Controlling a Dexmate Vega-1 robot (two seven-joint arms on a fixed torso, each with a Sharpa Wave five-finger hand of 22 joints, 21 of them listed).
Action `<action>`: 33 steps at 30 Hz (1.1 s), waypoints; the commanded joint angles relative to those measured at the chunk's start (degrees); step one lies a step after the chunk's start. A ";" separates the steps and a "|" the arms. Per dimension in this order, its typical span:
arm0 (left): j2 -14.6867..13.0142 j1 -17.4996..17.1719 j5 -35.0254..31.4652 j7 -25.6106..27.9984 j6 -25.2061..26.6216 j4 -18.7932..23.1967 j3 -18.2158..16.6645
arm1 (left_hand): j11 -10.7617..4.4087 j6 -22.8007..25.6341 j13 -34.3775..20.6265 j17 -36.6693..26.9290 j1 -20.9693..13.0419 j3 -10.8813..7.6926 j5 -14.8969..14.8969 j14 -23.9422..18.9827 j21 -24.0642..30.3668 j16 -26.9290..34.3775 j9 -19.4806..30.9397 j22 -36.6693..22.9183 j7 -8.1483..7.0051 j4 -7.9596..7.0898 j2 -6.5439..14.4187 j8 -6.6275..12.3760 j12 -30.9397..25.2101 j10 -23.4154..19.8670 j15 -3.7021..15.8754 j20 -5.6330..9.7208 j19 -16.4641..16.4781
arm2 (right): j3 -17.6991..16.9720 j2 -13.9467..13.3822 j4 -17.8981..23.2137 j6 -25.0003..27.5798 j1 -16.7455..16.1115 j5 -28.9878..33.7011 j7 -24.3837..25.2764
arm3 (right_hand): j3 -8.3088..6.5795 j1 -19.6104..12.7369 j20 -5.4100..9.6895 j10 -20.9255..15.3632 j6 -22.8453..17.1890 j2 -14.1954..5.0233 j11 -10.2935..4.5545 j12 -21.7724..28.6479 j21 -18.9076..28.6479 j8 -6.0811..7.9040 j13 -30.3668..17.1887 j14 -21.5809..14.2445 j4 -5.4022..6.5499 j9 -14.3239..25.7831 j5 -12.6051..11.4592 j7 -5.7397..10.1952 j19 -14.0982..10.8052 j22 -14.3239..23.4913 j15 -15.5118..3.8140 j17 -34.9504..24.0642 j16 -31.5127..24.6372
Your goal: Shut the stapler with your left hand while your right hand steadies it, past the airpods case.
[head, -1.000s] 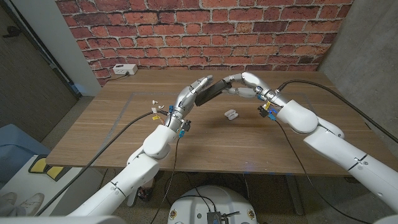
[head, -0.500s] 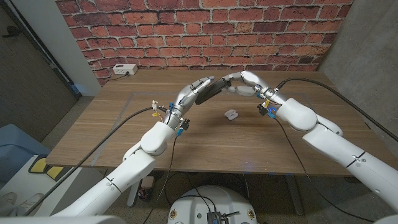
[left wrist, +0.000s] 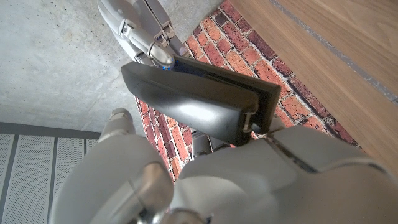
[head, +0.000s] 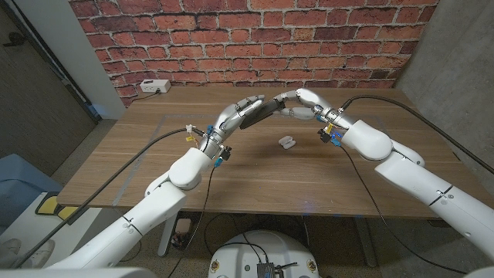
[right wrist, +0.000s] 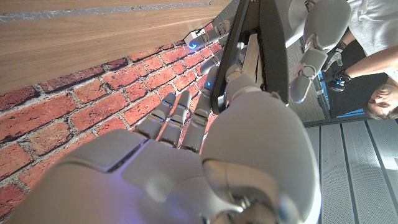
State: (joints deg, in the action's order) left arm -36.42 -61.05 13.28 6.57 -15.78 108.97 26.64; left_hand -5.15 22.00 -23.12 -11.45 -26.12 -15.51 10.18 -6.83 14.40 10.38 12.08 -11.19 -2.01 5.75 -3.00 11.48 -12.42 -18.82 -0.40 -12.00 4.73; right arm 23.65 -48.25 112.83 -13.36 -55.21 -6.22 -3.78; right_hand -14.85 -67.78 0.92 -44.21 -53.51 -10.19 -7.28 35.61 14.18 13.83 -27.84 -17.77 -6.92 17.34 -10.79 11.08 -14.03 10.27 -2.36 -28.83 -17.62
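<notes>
Airpods case [head: 287,142]: small, white, lid closed, contents hidden; alone on tabletop, nearer than both hands
Tabletop [head: 154,170]: wood; white box [head: 155,86] at far left edge; red brick wall [head: 255,38] behind
Stapler [head: 260,113]: black, past the case, lifted off tabletop; long axis left-right, right end higher
Left hand [head: 238,114]: fingers gripping stapler's left end
Right hand [head: 299,103]: fingers gripping its right end
</notes>
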 commanded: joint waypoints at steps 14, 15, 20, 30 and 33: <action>-6.48 0.18 -1.19 -2.56 5.88 5.86 -2.08 | 0.49 0.07 -0.34 -0.23 -0.43 -0.17 0.20 3.62 -1.09 -0.01 0.49 -0.16 -0.76 0.59 0.21 0.55 0.38 3.04 -1.26 -0.25 -2.04 | -0.55 -1.96 -0.05 -0.60 0.03 -0.50 -1.93 | -0.78 -0.11 0.19 -3.09 0.61 -0.41 -3.85 -0.55 -0.72 0.74 -1.47 0.48 0.18 1.58 0.41 0.43 0.30 0.12 -10.81 -0.36 -0.58; -6.59 0.20 -1.14 -2.65 6.01 5.95 -2.09 | 0.76 0.02 -0.35 -0.23 -0.43 -0.18 0.20 3.83 -1.16 0.00 0.50 -0.15 -0.79 0.62 0.24 0.53 0.47 3.42 -1.40 -0.25 -2.18 | -0.61 -2.02 -0.04 -0.66 -0.04 -0.57 -1.95 | -0.81 -0.09 0.18 -3.01 0.64 -0.41 -3.84 -0.59 -0.75 0.77 -1.56 0.52 0.20 1.67 0.43 0.40 0.30 0.12 -10.79 -0.36 -0.59; -6.90 0.01 -1.11 -2.48 6.84 6.57 -2.15 | 0.87 -0.27 -0.37 -0.23 -0.45 -0.22 0.20 4.14 -1.30 0.09 0.50 -0.15 -0.82 0.67 0.33 0.45 0.56 4.08 -1.58 -0.25 -2.42 | -0.98 -2.13 -0.20 -1.11 -0.56 -1.05 -1.78 | -0.98 -0.11 0.08 -3.10 0.71 -0.45 -3.81 -0.58 -0.85 0.93 -1.96 0.55 0.24 2.05 0.47 0.40 0.25 0.12 -10.83 -0.38 -0.65; -7.48 -0.86 0.07 -2.04 7.93 7.43 -2.76 | 0.95 -0.38 -0.39 -0.21 -0.77 -0.56 0.25 4.07 -1.31 0.37 0.53 -0.16 -0.70 0.78 0.93 0.45 0.41 4.32 -1.76 -0.22 -2.34 | -1.57 -2.33 -0.80 -1.81 -0.93 -2.36 -2.14 | -1.41 -0.33 -0.03 -3.04 0.75 -0.47 -2.92 -0.53 -1.00 1.17 -2.78 0.25 0.11 2.62 0.36 -0.23 0.01 0.10 -10.87 -0.40 -0.86; -7.65 -1.37 -0.23 -1.14 8.35 7.93 -3.18 | 1.01 -0.20 -0.41 -0.21 -0.89 -0.74 0.25 3.96 -1.33 0.55 0.54 -0.17 -0.66 0.82 1.28 0.56 0.29 4.43 -1.83 -0.23 -2.31 | -1.64 -2.19 -1.23 -2.14 -1.01 -2.96 -2.26 | -1.48 -0.37 0.04 -3.04 0.75 -0.43 -3.02 -0.51 -1.05 1.23 -2.95 0.18 0.07 2.75 0.34 -0.33 -0.01 0.10 -10.86 -0.40 -0.90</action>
State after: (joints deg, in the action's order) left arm -43.02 -61.17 12.66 4.23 -8.63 115.44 24.57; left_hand -3.91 21.44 -23.27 -11.52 -26.71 -15.96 10.18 -2.92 13.12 10.54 12.40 -11.20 -2.74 6.20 -2.39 11.92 -11.85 -14.71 -2.07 -12.07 2.63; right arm 22.60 -50.32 112.40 -14.58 -55.84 -7.44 -5.65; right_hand -15.77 -67.67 0.92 -43.94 -52.36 -10.05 -7.55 34.71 13.30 14.44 -30.39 -17.26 -6.95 19.83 -10.31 11.15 -14.03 10.27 -2.26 -29.09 -18.24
